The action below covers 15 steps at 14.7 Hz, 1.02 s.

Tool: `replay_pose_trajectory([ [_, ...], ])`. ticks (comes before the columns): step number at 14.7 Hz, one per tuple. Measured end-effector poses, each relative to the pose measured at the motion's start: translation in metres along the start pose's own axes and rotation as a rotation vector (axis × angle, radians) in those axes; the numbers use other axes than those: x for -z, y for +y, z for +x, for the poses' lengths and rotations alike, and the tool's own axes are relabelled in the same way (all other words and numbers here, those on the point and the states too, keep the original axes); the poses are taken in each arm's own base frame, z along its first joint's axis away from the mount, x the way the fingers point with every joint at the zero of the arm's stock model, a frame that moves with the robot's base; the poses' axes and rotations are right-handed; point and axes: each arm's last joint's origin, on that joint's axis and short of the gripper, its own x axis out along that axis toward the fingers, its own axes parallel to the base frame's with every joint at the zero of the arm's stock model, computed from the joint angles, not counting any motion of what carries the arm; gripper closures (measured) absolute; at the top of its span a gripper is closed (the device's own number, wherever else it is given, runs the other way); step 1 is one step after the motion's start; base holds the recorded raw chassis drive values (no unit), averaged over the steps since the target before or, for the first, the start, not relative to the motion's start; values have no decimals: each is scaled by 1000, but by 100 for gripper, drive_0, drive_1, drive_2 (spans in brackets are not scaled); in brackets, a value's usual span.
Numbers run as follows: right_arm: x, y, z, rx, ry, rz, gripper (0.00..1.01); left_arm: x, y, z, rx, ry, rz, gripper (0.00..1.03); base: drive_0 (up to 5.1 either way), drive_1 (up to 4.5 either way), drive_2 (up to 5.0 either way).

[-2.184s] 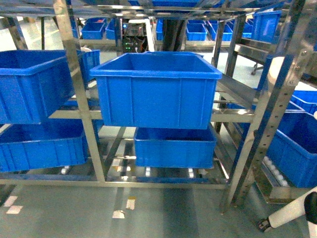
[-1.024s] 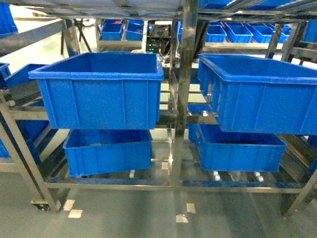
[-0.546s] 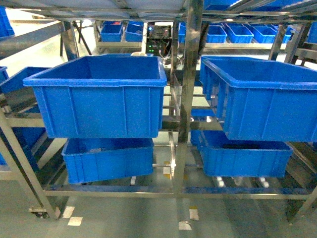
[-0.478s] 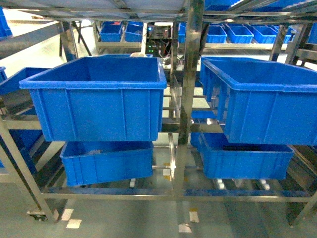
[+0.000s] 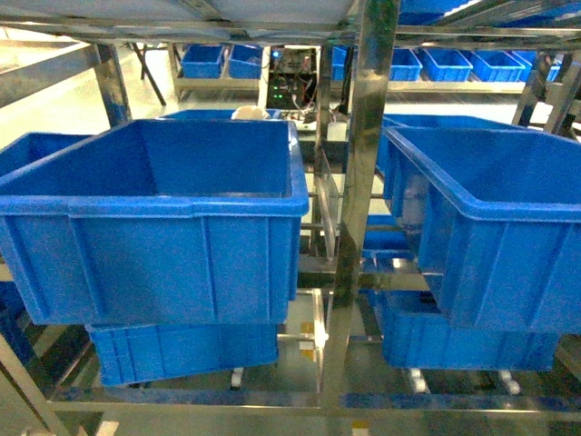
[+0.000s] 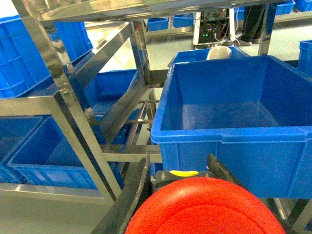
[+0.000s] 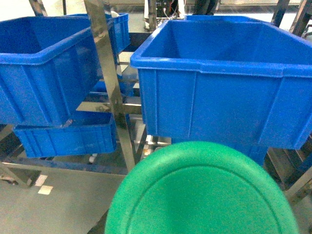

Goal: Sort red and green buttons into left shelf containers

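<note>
We are facing a steel rack (image 5: pixel 363 182) of blue bins with a push-button in each claw.

Our left claw (image 6: pixel 178 195) is pinching the red button (image 6: pixel 204 207): its two dark fingers (image 6: pixel 129 195) are running up either side of the red cap, which is filling the bottom of the left wrist view just in front of the upper left bin (image 6: pixel 234 122). In the right wrist view the green button (image 7: pixel 200 192) is filling the foreground before the upper right bin (image 7: pixel 219 73); the right claw itself is hidden behind the cap, so we cannot tell how it is set. From the head view, the two upper bins (image 5: pixel 154 218) are sitting either side of the rack's centre post, with two lower bins (image 5: pixel 182 350) beneath them; neither arm is showing there.
</note>
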Motion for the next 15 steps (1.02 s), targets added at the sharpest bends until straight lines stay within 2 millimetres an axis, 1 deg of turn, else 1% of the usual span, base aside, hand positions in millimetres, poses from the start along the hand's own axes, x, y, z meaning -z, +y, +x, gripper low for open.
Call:
replay_pose_trajectory([
  [15,0,0,0,1,-2,-1,75,0,0,0,0,2,3,76,-5,385,-395],
])
